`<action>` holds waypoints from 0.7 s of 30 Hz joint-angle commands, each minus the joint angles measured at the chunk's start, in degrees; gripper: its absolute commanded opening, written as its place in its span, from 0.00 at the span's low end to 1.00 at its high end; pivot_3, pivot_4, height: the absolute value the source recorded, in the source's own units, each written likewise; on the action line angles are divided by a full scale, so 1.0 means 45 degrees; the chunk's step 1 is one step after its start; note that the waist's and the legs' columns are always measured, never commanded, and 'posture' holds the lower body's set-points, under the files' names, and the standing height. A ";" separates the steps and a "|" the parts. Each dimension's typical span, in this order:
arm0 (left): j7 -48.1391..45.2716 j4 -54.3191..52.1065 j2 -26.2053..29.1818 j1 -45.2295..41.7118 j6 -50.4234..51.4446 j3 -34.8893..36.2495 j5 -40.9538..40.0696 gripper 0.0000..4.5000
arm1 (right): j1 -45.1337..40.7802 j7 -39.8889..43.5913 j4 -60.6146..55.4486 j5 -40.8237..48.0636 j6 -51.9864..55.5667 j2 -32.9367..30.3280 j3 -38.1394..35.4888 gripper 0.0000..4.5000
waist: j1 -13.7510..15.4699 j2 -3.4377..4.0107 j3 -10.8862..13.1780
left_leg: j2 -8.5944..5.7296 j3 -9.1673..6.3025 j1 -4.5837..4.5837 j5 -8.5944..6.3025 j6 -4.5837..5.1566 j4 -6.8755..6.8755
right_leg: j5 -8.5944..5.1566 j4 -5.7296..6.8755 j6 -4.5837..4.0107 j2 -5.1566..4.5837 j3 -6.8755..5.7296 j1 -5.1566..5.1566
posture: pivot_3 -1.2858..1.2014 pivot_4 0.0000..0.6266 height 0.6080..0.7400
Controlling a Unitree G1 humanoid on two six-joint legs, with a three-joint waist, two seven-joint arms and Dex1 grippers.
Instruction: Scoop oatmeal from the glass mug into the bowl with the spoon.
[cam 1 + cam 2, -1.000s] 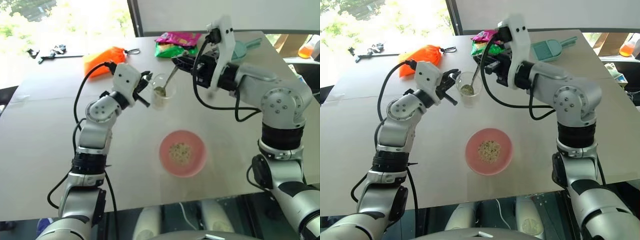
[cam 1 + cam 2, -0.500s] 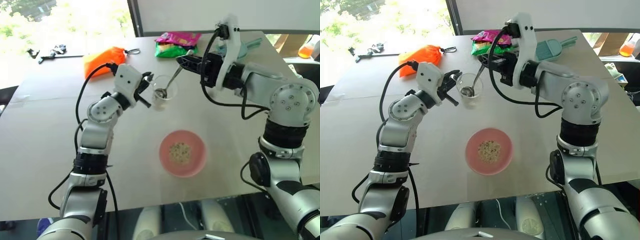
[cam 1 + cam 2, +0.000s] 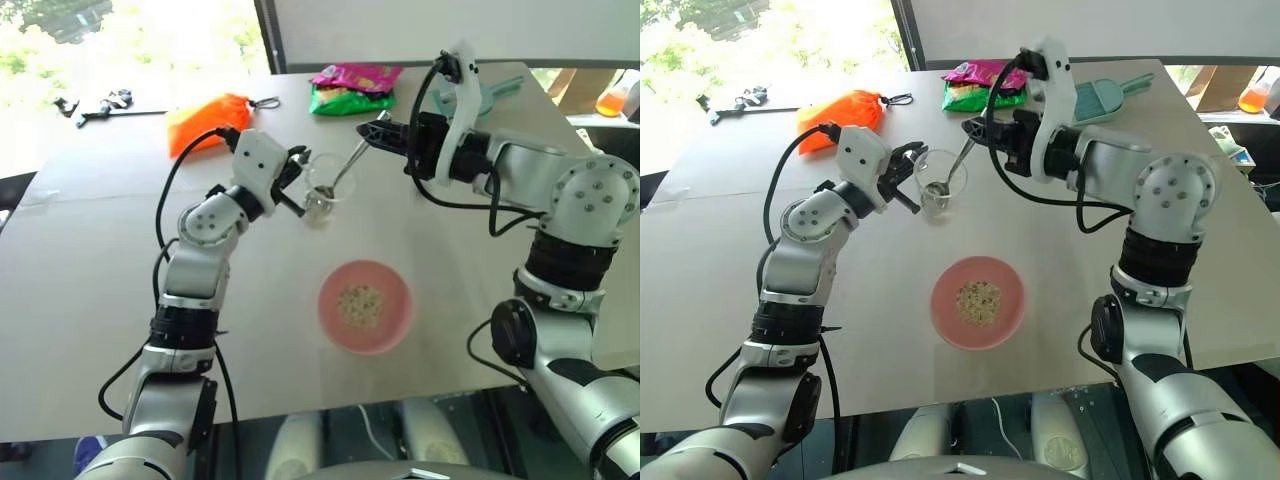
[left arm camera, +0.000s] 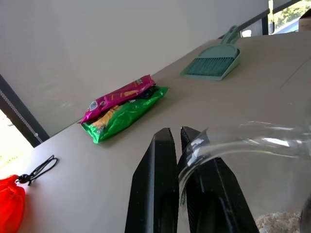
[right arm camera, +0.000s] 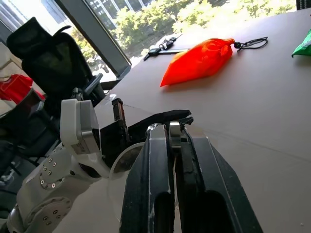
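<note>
At the far left of the beige table (image 3: 80,290), a small black tool (image 3: 100,104) lies near the window edge, with an orange drawstring pouch (image 3: 203,120) just inboard of it. The left gripper (image 3: 296,182) is pinched shut on the rim of the glass mug (image 3: 325,188), holding it tilted above the tabletop; in the left wrist view the two black fingers (image 4: 158,184) press together over the clear glass wall, and a little pale oatmeal (image 4: 277,222) sits in the mug's bottom. The spoon (image 3: 950,170) slants down into the mug, bowl end inside the glass, its thin handle rising toward the right gripper (image 3: 375,131), whose fingers are clamped together on the handle's upper end. Nearer the robot, well apart from the mug, the pink bowl (image 3: 365,306) rests on the table with a small heap of flakes in its middle. Behind the mug lie a pink and a green snack packet (image 3: 352,88), the pink partly on top of the green. Farther right, a teal dustpan with brush (image 3: 1102,98) sits by the table's back edge.
</note>
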 commanded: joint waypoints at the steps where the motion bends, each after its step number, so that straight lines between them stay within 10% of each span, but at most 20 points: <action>1: -0.0038 -0.0175 0.0084 -0.0113 -0.0605 -0.0058 0.0112 0.01 | -0.0995 -0.0545 0.0610 0.0883 0.0785 0.0246 -0.1111 0.00 | -0.0003 0.0000 0.0000 | 0.0000 0.0000 0.0000 0.0000 0.0000 -0.0001 | 0.0000 0.0000 0.0000 0.0000 -0.0001 0.0000 | 0.52 0.24 1.00; 21: -0.0403 0.0032 0.0307 0.0338 -0.1106 -0.0108 0.0237 0.01 | -0.2127 -0.2820 0.1659 0.1824 0.2079 -0.0323 -0.3869 0.00 | -0.0005 0.0001 0.0000 | 0.0001 0.0008 -0.0002 -0.0001 0.0002 -0.0007 | 0.0000 -0.0001 0.0000 0.0000 0.0005 0.0000 | 0.52 0.24 1.00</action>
